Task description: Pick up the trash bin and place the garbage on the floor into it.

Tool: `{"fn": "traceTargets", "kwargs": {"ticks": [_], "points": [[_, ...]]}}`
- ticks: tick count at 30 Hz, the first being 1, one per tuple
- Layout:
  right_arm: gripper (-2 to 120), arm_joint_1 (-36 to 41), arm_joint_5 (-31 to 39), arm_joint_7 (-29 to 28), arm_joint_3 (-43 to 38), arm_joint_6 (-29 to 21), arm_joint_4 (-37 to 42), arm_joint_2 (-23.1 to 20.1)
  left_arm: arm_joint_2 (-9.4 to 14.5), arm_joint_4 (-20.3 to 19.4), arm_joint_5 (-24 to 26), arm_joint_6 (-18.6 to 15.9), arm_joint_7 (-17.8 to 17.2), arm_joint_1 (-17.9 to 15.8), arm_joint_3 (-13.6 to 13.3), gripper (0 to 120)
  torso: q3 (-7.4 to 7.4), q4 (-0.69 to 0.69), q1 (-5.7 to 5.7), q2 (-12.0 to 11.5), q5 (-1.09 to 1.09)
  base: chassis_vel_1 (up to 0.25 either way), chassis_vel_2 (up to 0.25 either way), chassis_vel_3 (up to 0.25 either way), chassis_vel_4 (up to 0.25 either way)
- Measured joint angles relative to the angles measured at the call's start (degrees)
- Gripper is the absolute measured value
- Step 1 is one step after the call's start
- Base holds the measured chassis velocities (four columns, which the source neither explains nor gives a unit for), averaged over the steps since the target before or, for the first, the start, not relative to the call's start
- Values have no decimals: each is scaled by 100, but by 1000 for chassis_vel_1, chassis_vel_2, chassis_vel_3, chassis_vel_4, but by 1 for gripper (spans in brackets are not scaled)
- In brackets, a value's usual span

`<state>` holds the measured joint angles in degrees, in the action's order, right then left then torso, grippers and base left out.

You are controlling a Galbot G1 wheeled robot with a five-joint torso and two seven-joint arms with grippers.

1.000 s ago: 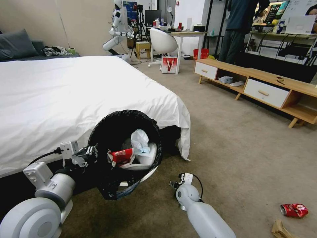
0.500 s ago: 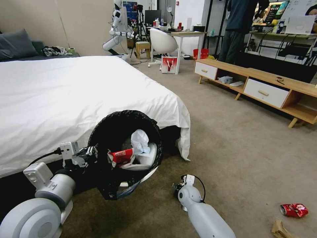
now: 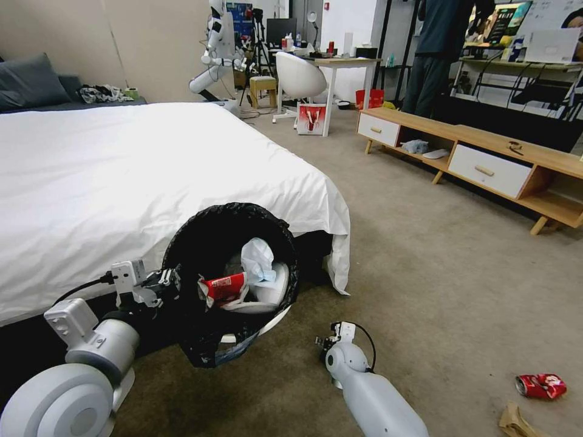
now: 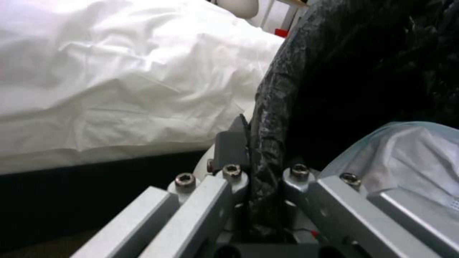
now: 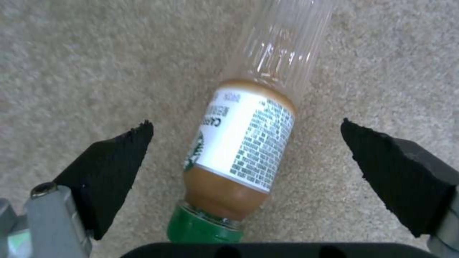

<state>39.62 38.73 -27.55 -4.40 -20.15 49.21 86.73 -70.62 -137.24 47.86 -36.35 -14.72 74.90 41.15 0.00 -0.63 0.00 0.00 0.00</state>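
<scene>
The trash bin (image 3: 234, 276), white with a black bag (image 4: 306, 71) over its rim, hangs tilted in front of the bed with its mouth toward me. Inside lie a red-and-white wrapper (image 3: 223, 286) and crumpled white tissues (image 3: 257, 257). My left gripper (image 3: 163, 284) is shut on the bin's left rim (image 4: 265, 143). My right gripper (image 3: 330, 341) points down at the floor (image 3: 437, 291), open, its black fingers (image 5: 114, 165) on either side of a small green-capped bottle (image 5: 241, 143) lying on the carpet. A crushed red can (image 3: 540, 385) and a brown paper piece (image 3: 515, 422) lie at the far right.
The bed (image 3: 121, 176) with its white sheet takes up the left side, its corner just behind the bin. A low wooden bench (image 3: 486, 164) with white drawers runs along the right. A desk, a white chair (image 3: 299, 77) and another robot stand at the back.
My right arm has sunk a little toward the floor and drawn slightly nearer. The left arm and the bin have stayed still.
</scene>
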Motion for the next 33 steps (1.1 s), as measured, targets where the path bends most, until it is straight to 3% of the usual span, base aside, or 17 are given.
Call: {"fn": "traceTargets", "kwargs": {"ticks": [19,33], "points": [[100,-79,-336,139,-127,106,-311,45,-32,-68,-75,15,19,123,-9,2,0,0,0,0,0,0,0,0,0],[100,-107,-543,548,-208,178,-542,115,-54,-73,-110,21,24,133,-23,2,0,0,0,0,0,0,0,0,0]]}}
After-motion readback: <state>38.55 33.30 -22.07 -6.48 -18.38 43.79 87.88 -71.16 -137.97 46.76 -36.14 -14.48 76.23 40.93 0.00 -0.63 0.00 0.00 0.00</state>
